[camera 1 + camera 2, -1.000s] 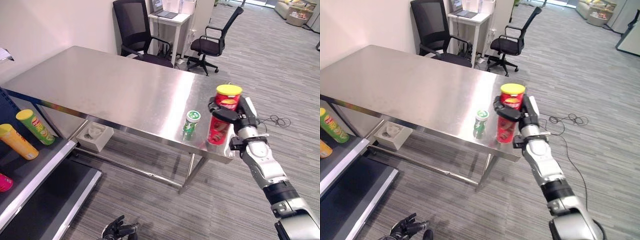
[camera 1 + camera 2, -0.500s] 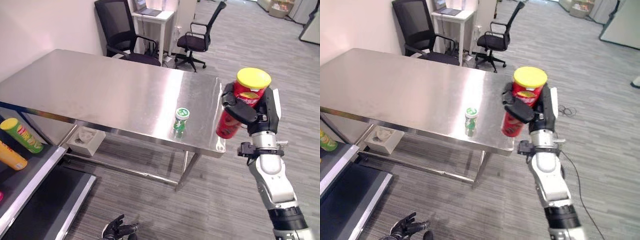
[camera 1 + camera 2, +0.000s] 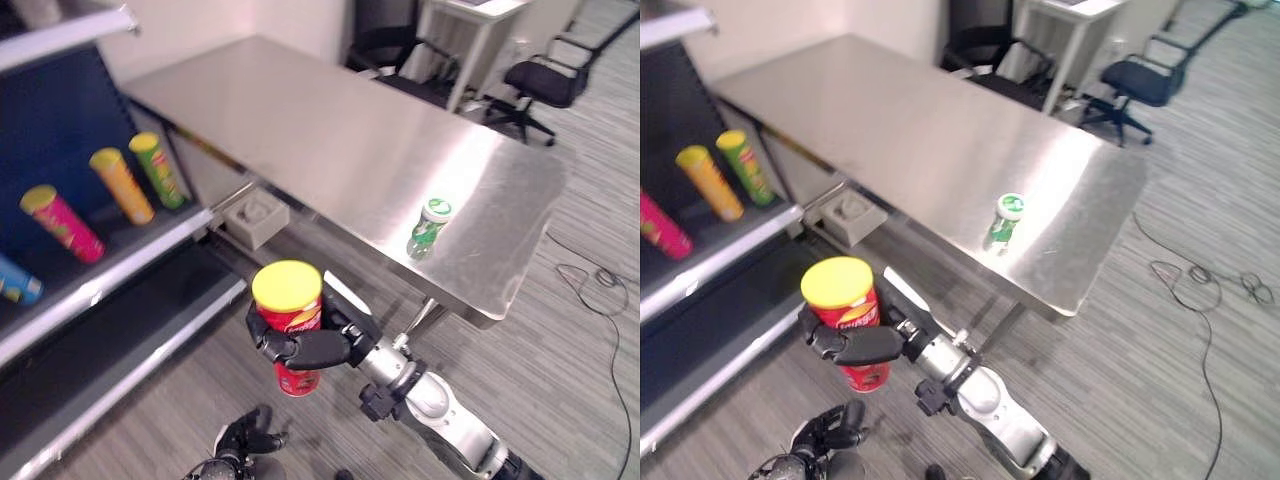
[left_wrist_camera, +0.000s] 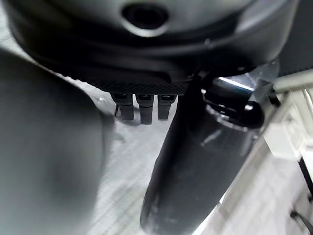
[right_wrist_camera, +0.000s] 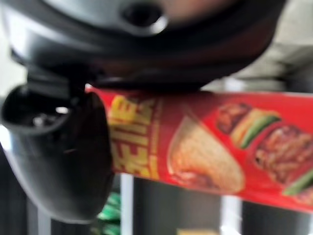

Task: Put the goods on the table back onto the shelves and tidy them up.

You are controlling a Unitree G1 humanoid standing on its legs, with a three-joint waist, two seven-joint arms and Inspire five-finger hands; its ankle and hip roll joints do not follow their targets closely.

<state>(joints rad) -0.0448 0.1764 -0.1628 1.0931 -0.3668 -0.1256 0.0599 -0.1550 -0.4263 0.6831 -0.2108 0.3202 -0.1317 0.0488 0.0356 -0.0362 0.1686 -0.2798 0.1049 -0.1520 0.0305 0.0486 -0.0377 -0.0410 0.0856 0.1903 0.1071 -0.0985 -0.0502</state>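
Observation:
A red chip can with a yellow lid (image 3: 291, 330) hangs upright over the floor in front of the shelves, with my right hand (image 3: 312, 348) shut round its middle. In the right wrist view the can's red side (image 5: 205, 147) runs past my thumb (image 5: 63, 161). A small green can (image 3: 427, 226) stands near the front edge of the steel table (image 3: 330, 140). On the shelf (image 3: 100, 292) stand a green can (image 3: 160, 170), an orange can (image 3: 122, 185), a pink can (image 3: 60, 222) and a blue one (image 3: 15, 285). My left hand (image 3: 245, 440) hangs low over the floor, fingers relaxed.
A white box (image 3: 255, 217) sits under the table beside the shelf's end. A lower dark shelf board (image 3: 120, 370) juts out toward the floor. Office chairs (image 3: 545, 85) and a white desk stand beyond the table. The carpet lies bare between shelf and table.
The view has swung toward the shelves. My right hand has carried the red can off the table side and down in front of the shelf. The green can stays put.

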